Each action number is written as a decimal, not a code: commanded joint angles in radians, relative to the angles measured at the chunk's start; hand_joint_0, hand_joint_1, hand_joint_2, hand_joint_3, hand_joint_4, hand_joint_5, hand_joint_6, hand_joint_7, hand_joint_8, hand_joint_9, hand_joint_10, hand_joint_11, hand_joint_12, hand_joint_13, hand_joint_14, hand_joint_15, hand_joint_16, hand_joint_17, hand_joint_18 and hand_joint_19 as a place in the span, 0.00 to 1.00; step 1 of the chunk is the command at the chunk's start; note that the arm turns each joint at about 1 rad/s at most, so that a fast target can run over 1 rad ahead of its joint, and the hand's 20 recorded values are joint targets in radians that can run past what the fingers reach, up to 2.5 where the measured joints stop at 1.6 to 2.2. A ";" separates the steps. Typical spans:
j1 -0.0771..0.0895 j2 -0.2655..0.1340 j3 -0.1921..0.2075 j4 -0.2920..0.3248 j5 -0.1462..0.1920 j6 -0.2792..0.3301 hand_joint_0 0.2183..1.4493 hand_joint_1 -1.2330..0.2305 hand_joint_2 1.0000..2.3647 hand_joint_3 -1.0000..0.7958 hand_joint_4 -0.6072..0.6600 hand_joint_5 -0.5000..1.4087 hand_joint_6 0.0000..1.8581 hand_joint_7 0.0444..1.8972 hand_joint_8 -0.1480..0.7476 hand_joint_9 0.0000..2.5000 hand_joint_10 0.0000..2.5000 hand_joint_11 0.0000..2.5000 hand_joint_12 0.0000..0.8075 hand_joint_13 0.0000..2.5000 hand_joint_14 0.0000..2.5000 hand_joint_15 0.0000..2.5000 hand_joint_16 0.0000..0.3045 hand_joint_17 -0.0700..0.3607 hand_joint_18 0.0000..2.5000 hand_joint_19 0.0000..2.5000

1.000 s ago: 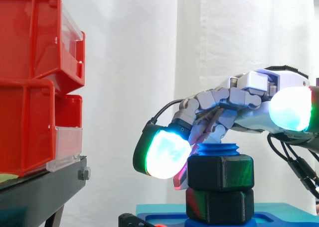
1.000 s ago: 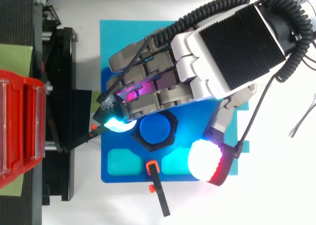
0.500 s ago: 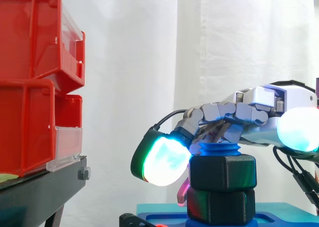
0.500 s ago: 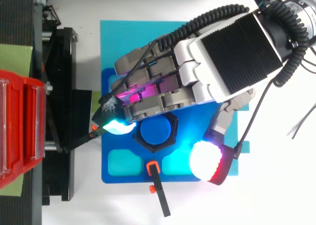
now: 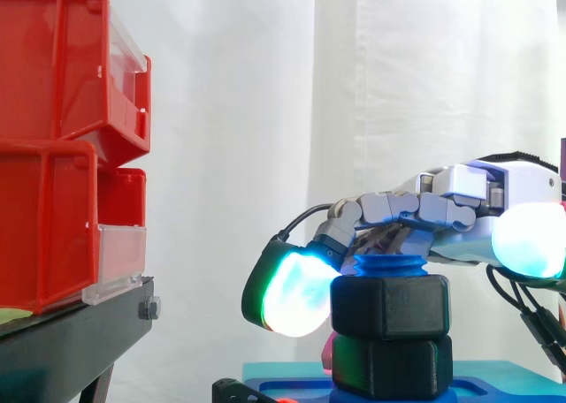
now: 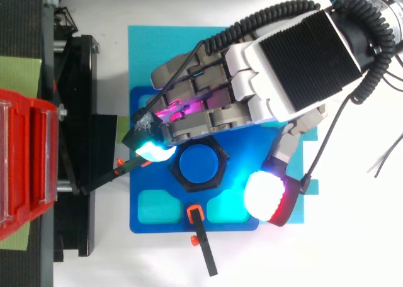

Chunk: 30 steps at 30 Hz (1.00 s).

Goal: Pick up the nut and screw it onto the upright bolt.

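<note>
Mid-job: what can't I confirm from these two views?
Top view: the hand covers the nut's far edge, so any grip on it is unclear.
Side view: the bolt's thread sits inside the nut; screwing depth unreadable.
Side view: the bottom edge cuts off the blue tray.

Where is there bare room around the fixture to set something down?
Bare white tabletop lies right of the blue base plate, and more below it, right of the orange-and-black clamp. Crowded: the hand covers the plate around the black hexagonal nut; red plastic bins crowd the left.
</note>
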 commanded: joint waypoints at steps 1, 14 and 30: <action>-0.007 0.000 0.000 -0.001 -0.006 -0.001 0.19 0.78 0.00 0.28 0.70 0.24 0.27 0.56 0.50 0.41 0.00 0.01 0.34 0.30 0.00 0.00 0.11 0.34 0.24 0.05; -0.030 0.000 0.000 -0.001 -0.032 -0.001 0.20 0.76 0.00 0.28 0.68 0.26 0.27 0.66 0.50 0.43 0.00 0.02 0.32 0.31 0.00 0.00 0.10 0.32 0.25 0.04; -0.039 0.000 -0.002 -0.003 -0.043 -0.001 0.21 0.75 0.00 0.28 0.66 0.27 0.27 0.71 0.50 0.44 0.00 0.02 0.31 0.33 0.00 0.00 0.09 0.31 0.26 0.04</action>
